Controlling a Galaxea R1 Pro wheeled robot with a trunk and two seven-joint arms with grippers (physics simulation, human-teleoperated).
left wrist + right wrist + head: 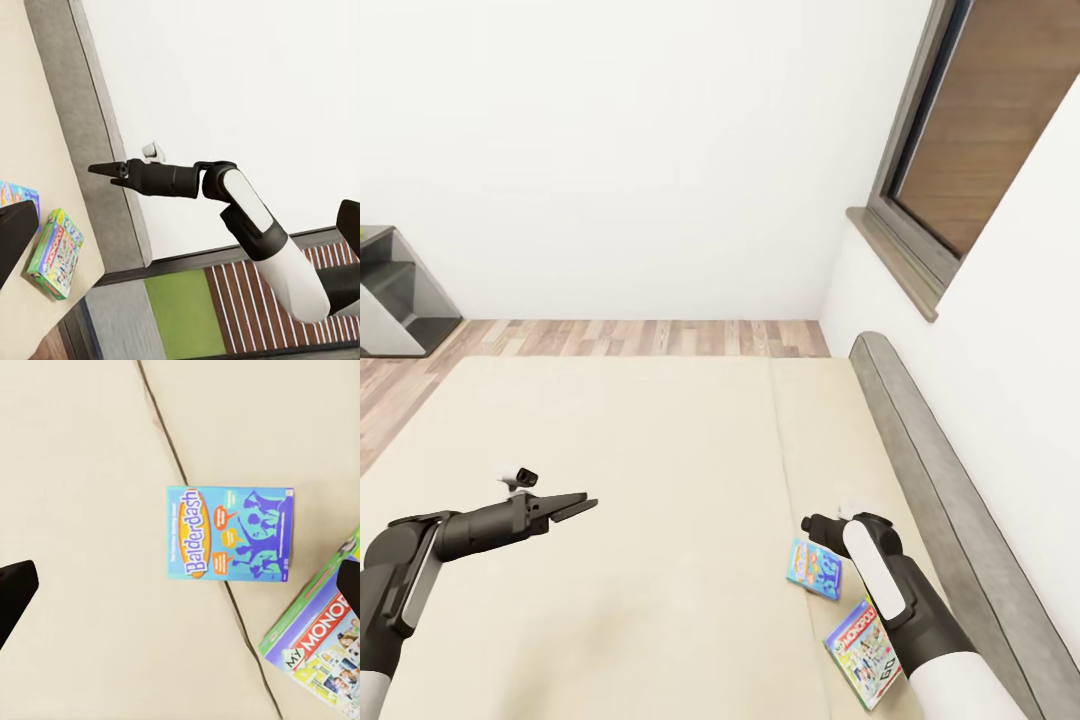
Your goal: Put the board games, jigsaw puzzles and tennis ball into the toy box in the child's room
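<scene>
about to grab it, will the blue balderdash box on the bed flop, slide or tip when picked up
The Balderdash box looks like a rigid printed carton, so probably stiff, not floppy. It lies flat on the bed, so tipping seems unlikely. Its thin profile may make an edge grip awkward, and the glossy print could be slippery.

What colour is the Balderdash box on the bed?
Mostly blue, with a yellow-orange title band; the Balderdash box shows best in the right wrist view.

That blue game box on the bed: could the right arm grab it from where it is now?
Probably yes: the right pincer hangs open just above the blue game box, nothing between them.
</scene>
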